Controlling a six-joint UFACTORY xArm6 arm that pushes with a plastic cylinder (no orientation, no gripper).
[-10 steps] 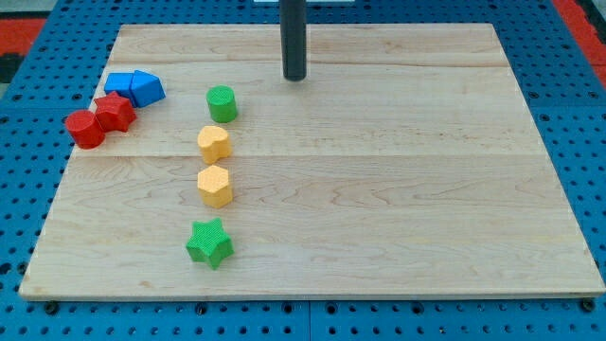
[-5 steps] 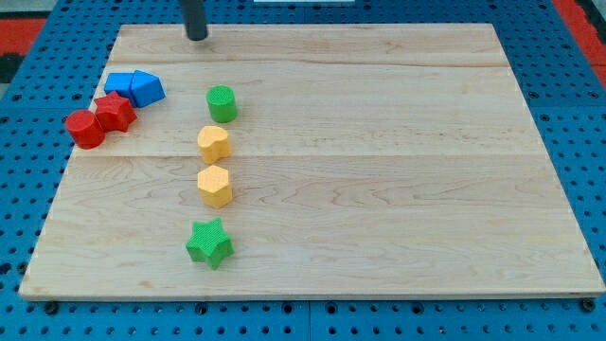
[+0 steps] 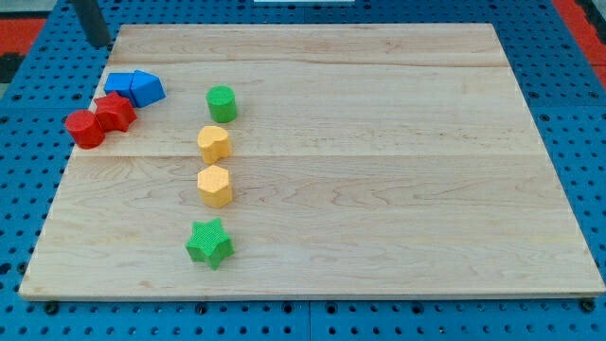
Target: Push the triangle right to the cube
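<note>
Two blue blocks touch near the board's upper left: a cube-like one (image 3: 118, 82) on the left and a wedge-shaped triangle (image 3: 148, 87) on its right. My tip (image 3: 98, 43) is at the view's top left, just off the board's left edge, above and left of the blue pair and apart from every block. The rod runs up out of the view.
A red star-like block (image 3: 115, 112) and a red cylinder (image 3: 85, 129) sit just below the blue pair. A column runs down the board: green cylinder (image 3: 222, 103), yellow block (image 3: 214, 144), yellow hexagon (image 3: 215, 186), green star (image 3: 209, 242). The wooden board (image 3: 398, 189) lies on blue pegboard.
The rod has swept left along the board's top, from the upper middle to past the top left corner. No block has moved.
</note>
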